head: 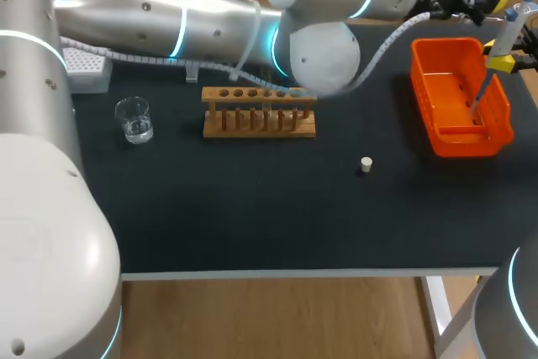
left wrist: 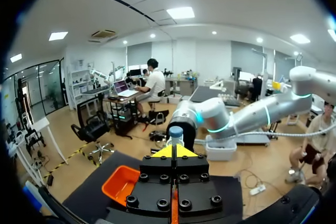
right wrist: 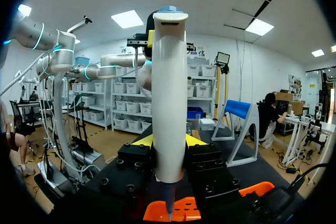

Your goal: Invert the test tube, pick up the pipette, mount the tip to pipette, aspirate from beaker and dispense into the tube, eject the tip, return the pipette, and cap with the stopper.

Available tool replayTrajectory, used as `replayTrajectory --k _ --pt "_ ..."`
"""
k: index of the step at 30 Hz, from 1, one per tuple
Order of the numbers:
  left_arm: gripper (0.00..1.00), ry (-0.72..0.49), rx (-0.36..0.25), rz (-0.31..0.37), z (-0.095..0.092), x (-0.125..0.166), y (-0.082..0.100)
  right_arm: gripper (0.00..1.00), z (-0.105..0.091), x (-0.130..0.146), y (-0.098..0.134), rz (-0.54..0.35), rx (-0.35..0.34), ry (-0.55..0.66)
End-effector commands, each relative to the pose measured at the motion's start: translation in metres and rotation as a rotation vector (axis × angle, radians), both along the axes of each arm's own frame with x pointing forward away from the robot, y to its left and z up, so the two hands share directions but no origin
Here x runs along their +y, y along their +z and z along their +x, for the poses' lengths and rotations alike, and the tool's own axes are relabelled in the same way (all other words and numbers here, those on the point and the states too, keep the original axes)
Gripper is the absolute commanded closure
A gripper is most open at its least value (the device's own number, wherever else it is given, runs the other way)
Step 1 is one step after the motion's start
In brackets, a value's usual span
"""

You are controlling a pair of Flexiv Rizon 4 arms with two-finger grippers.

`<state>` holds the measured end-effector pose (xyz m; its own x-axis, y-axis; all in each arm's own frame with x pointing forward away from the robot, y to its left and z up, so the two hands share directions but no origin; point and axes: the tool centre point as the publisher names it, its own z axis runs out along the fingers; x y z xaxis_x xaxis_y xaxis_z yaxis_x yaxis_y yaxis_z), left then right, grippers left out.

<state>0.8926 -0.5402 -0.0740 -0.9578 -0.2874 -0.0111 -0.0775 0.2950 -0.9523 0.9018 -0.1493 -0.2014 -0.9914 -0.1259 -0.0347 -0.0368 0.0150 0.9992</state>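
Note:
The white pipette with a blue top hangs upright over the orange bin at the table's far right. My right gripper is shut on its body, one yellow tip on each side. The pipette's thin lower end points down into the bin. My left arm reaches across from the left. Its left gripper is shut, with its tips right at the pipette's blue top. The small white stopper lies on the mat. The glass beaker stands at the left.
The wooden tube rack stands mid-table, its back partly hidden by my left arm. A white tip box sits at the far left, behind the beaker. The black mat ends at the table's front edge.

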Motion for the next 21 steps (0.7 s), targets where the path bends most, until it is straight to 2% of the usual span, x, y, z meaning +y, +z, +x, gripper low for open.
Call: replayTrajectory --k 1,13,21 --pt "1.0 0.008 -0.004 -0.003 0.002 -0.01 -0.001 1.0 0.0 -0.001 0.001 -0.003 0.0 0.001" --pt "1.0 0.007 -0.009 -0.011 0.012 -0.02 -0.005 1.0 0.0 -0.001 0.001 -0.003 0.0 0.001" --pt "1.0 0.005 -0.003 -0.018 0.011 -0.019 -0.009 1.0 0.0 -0.001 0.001 -0.003 0.0 0.001"
